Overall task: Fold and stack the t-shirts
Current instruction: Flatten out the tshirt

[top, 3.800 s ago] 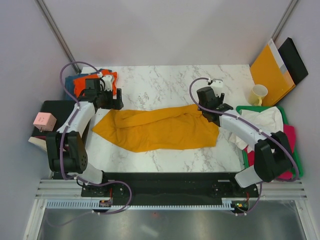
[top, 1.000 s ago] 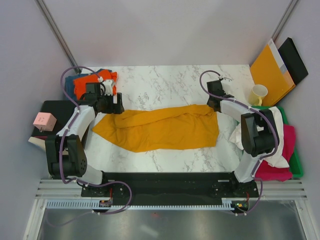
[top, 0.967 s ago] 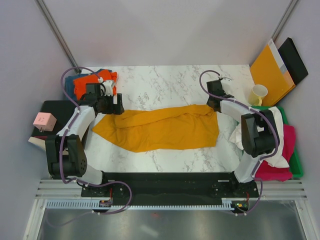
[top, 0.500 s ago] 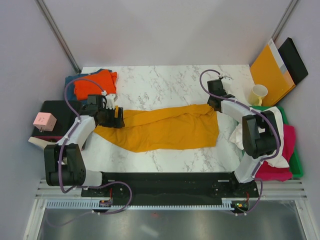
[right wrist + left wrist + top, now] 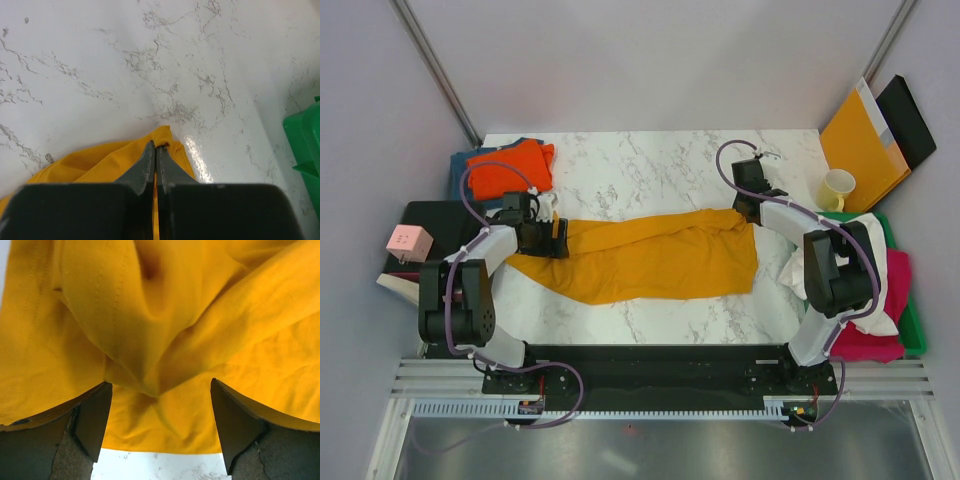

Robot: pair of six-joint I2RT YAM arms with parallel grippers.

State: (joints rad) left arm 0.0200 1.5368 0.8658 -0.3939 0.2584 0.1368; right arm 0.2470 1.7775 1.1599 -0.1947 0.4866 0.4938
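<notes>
1. Marble-patterned table [image 5: 650,170] fills the overhead view between plain grey walls. The mustard-yellow t-shirt [image 5: 640,255] lies rumpled across its middle, long side running left to right, and is not yet folded.
2. At the far-left corner the orange t-shirt [image 5: 510,165] sits on the teal-blue t-shirt [image 5: 458,165]. The white t-shirt [image 5: 855,240] and magenta t-shirt [image 5: 868,340] are heaped in the green bin [image 5: 912,315] on the right.
3. About 1 second ago the left gripper [image 5: 556,238] stood just past the mustard shirt's far-left edge, close to the orange one. It has since swung nearer and now sits over the shirt's left end.
4. From its wrist camera, the left gripper's fingers [image 5: 95,415] are spread wide with a ridge of yellow cloth between them. Nothing is pinched yet.
5. The right gripper [image 5: 741,211] has hardly moved in that second. Nearly 4 seconds ago it hovered over the shirt's right end; now its jaws are pressed together on the shirt's far-right corner, as its wrist camera shows.
6. My reading is that 1 corner is secured and the other hand has just arrived to take the opposite end. This looks like the set-up for pulling the shirt flat.
7. The left hand must close on cloth before any stretch or first fold can start. The 2 shirts in the bin are waiting.
</notes>
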